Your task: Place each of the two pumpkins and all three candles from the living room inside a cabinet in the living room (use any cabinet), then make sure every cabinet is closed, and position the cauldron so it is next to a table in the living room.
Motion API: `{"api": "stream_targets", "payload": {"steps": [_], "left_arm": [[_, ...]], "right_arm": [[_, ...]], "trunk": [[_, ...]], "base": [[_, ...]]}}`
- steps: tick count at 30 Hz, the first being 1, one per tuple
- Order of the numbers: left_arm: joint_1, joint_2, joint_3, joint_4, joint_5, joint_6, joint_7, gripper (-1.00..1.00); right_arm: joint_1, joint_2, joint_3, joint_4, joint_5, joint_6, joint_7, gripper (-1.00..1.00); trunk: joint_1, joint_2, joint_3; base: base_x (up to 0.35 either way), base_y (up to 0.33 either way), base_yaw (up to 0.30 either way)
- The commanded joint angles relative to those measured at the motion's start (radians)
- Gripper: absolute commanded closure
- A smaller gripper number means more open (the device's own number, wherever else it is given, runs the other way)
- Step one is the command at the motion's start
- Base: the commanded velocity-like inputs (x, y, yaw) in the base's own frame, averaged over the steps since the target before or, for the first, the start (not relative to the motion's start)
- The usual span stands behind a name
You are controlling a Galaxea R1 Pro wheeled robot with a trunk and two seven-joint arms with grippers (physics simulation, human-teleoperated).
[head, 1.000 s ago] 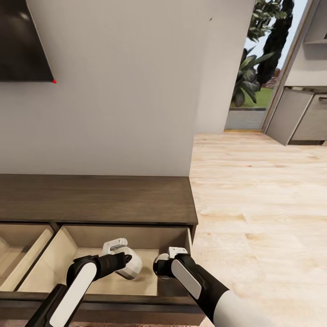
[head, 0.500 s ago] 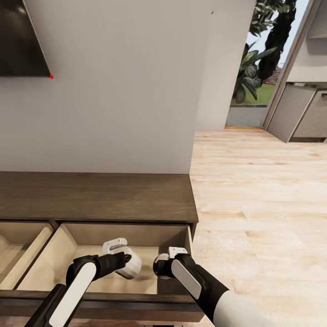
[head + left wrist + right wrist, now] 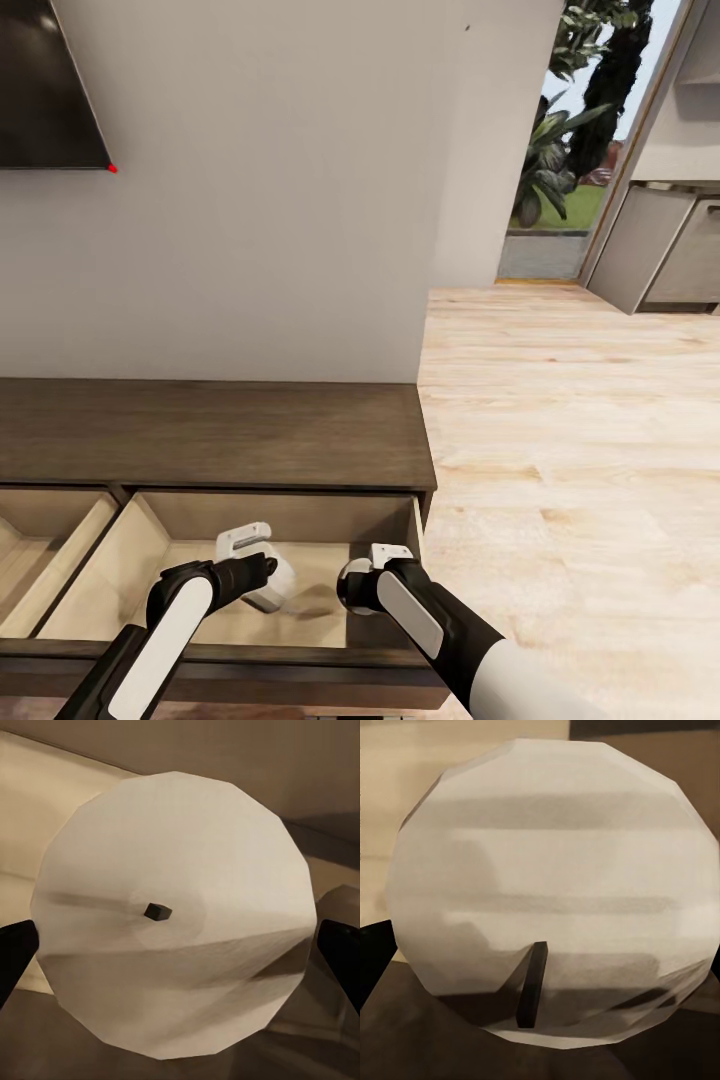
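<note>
The dark-brown cabinet [image 3: 220,435] stands against the wall with both its drawers pulled open. My left arm [image 3: 185,610] reaches down into the right drawer [image 3: 120,575], and my right arm [image 3: 410,605] hangs over that drawer's right end. In the left wrist view a beige candle [image 3: 172,855] with a tiny dark wick sits between the two dark fingers [image 3: 13,952] of my left gripper [image 3: 180,952], which is shut on it. In the right wrist view another beige candle [image 3: 555,847] is held the same way in my right gripper [image 3: 544,960]. Pumpkins, cauldron and table are out of view.
A dark TV screen [image 3: 40,80] hangs on the grey wall above the cabinet. Light wooden floor [image 3: 570,450] stretches to the right, toward a doorway with plants [image 3: 560,170] and grey kitchen units [image 3: 670,250].
The head camera tilted slightly a second ago. Since then my left wrist has shifted a little to the left inside the right drawer. The right arm has stayed still.
</note>
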Motion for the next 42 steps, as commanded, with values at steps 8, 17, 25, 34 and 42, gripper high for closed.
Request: {"api": "stream_targets", "payload": {"steps": [8,17,25,34,42], "left_arm": [[-0.001,-0.017,-0.004,0.007,0.008,-0.003,0.012,1.00],[-0.001,-0.021,-0.004,0.004,0.008,-0.005,0.012,1.00],[-0.001,-0.021,-0.004,0.005,0.008,-0.005,0.012,1.00],[-0.001,-0.021,-0.004,0.005,0.008,-0.005,0.012,1.00],[-0.001,-0.021,-0.004,0.005,0.008,-0.005,0.012,1.00]], "right_arm": [[-0.001,-0.001,0.004,-0.001,-0.010,0.000,-0.012,1.00],[-0.001,-0.001,0.004,-0.001,-0.010,0.000,-0.012,1.00],[-0.001,-0.001,0.004,-0.001,-0.010,0.000,-0.012,1.00],[-0.001,0.000,0.004,-0.001,-0.010,0.000,-0.012,1.00],[-0.001,0.000,0.004,-0.001,-0.010,0.000,-0.012,1.00]], "trunk": [[0.000,0.000,-0.001],[0.001,-0.001,-0.013],[0.003,-0.002,-0.032],[0.004,-0.003,-0.040],[0.004,-0.003,-0.040]], "base": [[0.000,0.000,0.000],[0.000,0.000,0.000],[0.000,0.000,0.000],[0.000,0.000,0.000],[0.000,0.000,0.000]]}}
